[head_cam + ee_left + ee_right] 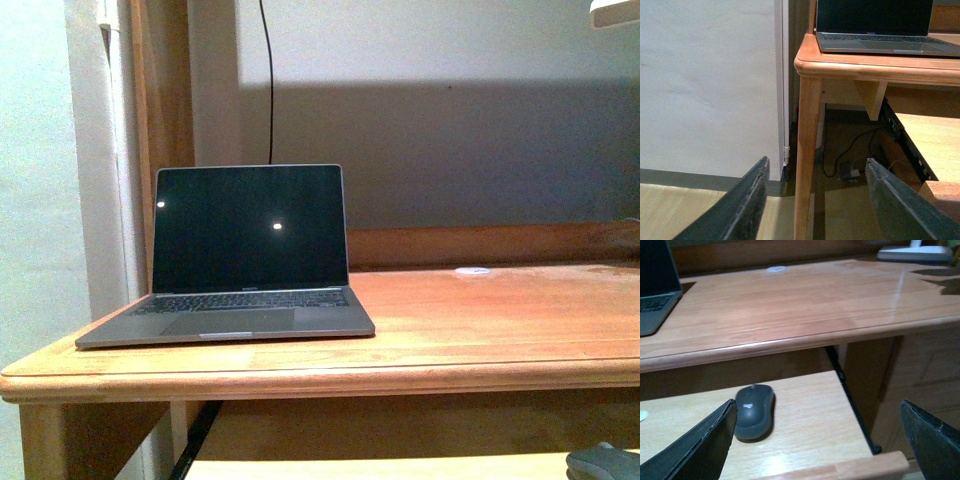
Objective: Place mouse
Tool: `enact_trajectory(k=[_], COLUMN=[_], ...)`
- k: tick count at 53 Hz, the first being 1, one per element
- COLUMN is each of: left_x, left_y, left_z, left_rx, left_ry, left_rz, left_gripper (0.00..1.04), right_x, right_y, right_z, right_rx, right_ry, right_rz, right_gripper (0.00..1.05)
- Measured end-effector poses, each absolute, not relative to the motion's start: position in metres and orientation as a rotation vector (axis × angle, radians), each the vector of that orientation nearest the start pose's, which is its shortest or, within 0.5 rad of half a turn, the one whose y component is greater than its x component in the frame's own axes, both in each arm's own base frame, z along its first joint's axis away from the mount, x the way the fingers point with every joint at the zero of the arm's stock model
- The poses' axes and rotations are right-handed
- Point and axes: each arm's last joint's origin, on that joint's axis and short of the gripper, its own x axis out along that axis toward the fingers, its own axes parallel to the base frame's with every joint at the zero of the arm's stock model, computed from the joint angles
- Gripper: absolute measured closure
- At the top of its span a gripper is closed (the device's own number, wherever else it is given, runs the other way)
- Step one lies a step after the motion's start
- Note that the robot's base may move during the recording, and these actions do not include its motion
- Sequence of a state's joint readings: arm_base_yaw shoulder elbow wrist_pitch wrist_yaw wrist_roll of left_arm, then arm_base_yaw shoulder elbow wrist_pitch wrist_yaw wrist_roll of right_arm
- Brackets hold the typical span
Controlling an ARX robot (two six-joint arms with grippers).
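Grey mouse (755, 411) lay untouched on the pull-out shelf (805, 442) under the desk (805, 310); right gripper (817, 407) and left gripper (817, 161) hung spread and empty, so nothing looked done yet.

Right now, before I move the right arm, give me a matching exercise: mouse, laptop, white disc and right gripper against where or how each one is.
Things:
1 mouse
2 laptop
3 white disc
4 right gripper

Place or state:
A left end of the desk top, lid up, screen dark
B on the pull-out shelf below the desk top
C open, holding nothing
D at the back of the desk top, right of the laptop

Pairs: 1-B, 2-A, 3-D, 4-C
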State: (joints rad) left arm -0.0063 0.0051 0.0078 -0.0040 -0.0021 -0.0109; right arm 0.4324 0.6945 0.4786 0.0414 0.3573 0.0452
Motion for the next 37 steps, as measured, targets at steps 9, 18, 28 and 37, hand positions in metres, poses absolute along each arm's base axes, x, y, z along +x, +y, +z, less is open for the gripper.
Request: enact_trajectory(k=[9,18,28,37], left_x=[0.098,0.098,0.098,0.098], left_y=[-0.001,-0.001,-0.001,-0.001], left_z=[0.165,0.165,0.165,0.165], left_rx=[-0.01,-0.009,-0.009,-0.009], left_ry=[0.001,0.001,0.001,0.001], left_rz=[-0.004,-0.004,-0.004,-0.004], left_gripper=[0.07,0.08,0.08,0.08], right_x=[0.185,0.21,0.227,0.238], right_y=[0.099,0.113,0.118,0.124], right_z=[0.257,0.243,0.227,0.212], right_rx=[-0.152,-0.241,-0.281,-0.277], right_ry=[0.201,0.259,0.372,0.449], right_rz=[0.071,0.0,-0.038,-0.05], right_gripper=[0.07,0.07,0.07,0.07])
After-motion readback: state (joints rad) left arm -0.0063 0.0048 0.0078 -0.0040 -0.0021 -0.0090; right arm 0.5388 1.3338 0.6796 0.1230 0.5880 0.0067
